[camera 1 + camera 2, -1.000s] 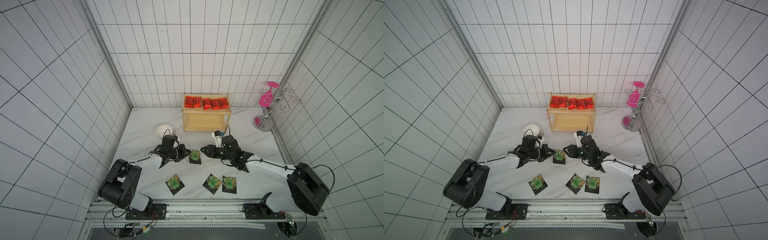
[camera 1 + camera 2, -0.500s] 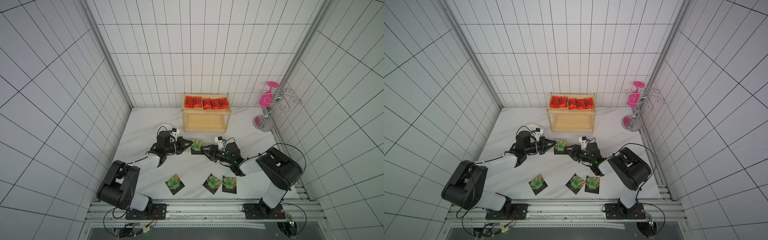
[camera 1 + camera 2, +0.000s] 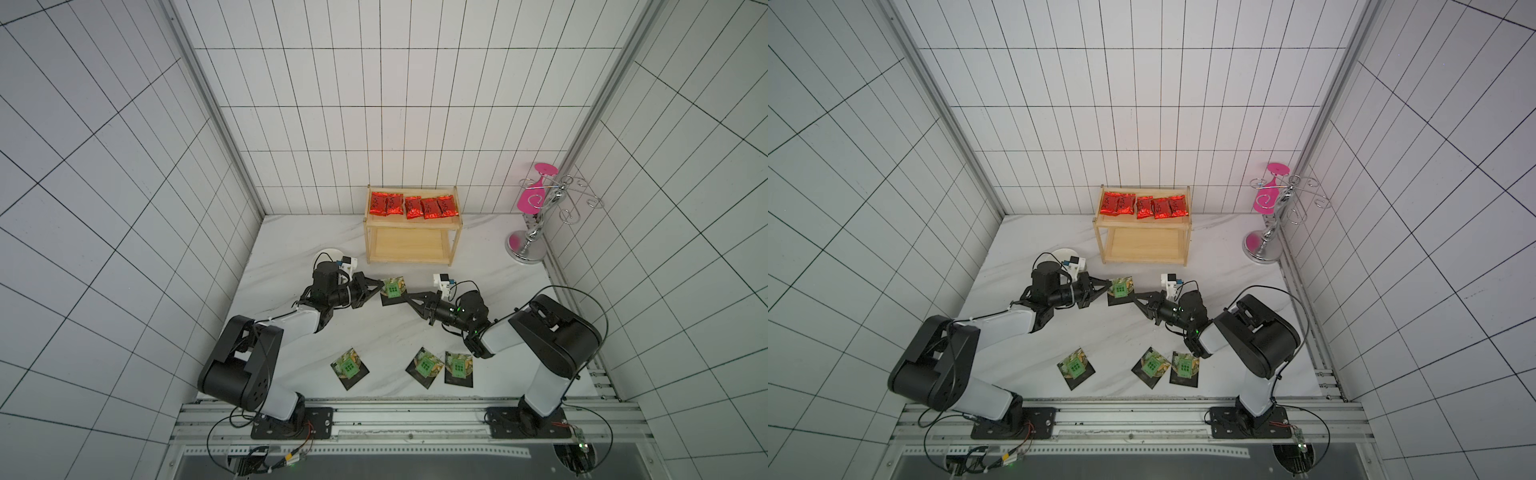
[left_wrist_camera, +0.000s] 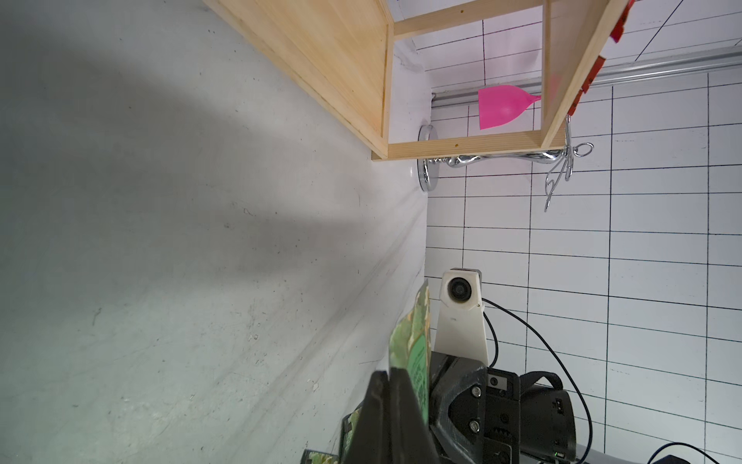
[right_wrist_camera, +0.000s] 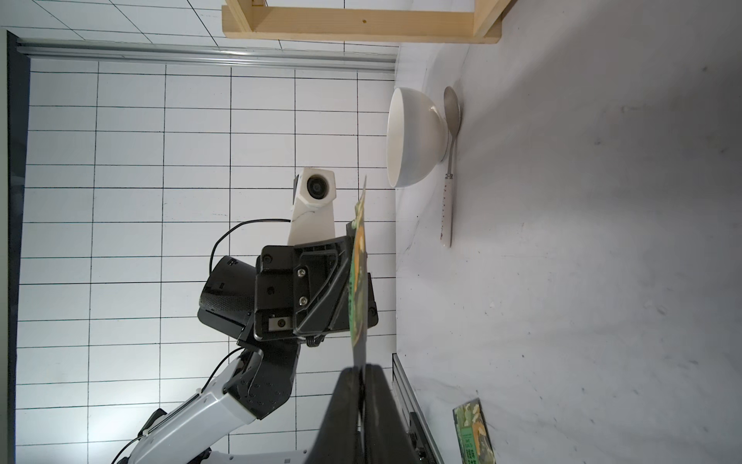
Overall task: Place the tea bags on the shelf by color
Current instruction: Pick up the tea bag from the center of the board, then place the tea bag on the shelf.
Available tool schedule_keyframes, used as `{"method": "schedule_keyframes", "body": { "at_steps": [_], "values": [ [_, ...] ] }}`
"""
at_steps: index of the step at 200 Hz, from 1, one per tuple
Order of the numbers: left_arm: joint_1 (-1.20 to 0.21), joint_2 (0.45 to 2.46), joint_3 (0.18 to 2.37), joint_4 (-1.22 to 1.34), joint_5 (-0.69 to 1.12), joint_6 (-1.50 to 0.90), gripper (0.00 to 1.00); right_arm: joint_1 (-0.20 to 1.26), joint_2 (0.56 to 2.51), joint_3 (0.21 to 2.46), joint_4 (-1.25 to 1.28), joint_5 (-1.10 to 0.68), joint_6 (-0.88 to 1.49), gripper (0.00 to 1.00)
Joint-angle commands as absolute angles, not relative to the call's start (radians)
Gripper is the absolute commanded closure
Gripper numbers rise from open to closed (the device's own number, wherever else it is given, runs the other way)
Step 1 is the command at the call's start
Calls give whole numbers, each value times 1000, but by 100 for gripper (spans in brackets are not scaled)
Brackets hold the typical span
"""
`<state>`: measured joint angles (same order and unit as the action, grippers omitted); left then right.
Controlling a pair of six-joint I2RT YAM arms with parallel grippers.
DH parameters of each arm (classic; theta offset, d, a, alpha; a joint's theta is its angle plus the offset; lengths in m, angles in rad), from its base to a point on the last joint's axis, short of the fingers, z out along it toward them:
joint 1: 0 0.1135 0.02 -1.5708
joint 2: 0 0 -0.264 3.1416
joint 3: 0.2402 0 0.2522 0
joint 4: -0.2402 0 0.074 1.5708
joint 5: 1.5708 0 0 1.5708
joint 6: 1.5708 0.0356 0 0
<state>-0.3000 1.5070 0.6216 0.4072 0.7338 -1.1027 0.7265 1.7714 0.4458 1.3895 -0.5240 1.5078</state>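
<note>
sq. sachet (image 3: 392, 287), glossy red packets (image 3: 413, 206); wood shelf (image 3: 411, 225)

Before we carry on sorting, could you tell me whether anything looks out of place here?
Yes: one green-label sachet is off the table in front of the shelf, pinched from opposite sides by the left pincer and the right pincer together. Nothing looks spilled or damaged.

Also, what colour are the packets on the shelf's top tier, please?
The packets are shiny red, best in a top view.

Five red packets (image 3: 413, 206), four green sachets (image 3: 424, 367)
</note>
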Motion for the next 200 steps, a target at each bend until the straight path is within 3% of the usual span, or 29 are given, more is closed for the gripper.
{"method": "schedule_keyframes", "body": {
  "at_steps": [1, 43, 60, 97, 115, 166, 200],
  "values": [
    [-296, 1518, 632, 431, 729, -1092, 100, 724, 1753, 426, 1431, -517, 1496, 96],
    [-295, 1497, 653, 370, 721, -1062, 100, 714, 1759, 460, 1366, -530, 1450, 100],
    [-292, 1492, 673, 325, 711, -1036, 88, 702, 1756, 483, 1312, -534, 1402, 100],
    [-250, 1517, 705, 292, 702, -1018, 48, 653, 1730, 522, 1195, -513, 1292, 100],
    [-214, 1511, 716, 260, 691, -1022, 39, 641, 1722, 562, 1124, -488, 1216, 100],
    [-175, 1355, 776, -51, 592, -919, 38, 617, 1864, 733, 1167, -441, 1103, 100],
    [-138, 1277, 812, -248, 539, -839, 31, 617, 2041, 895, 1240, -389, 1122, 100]
  ]
}}
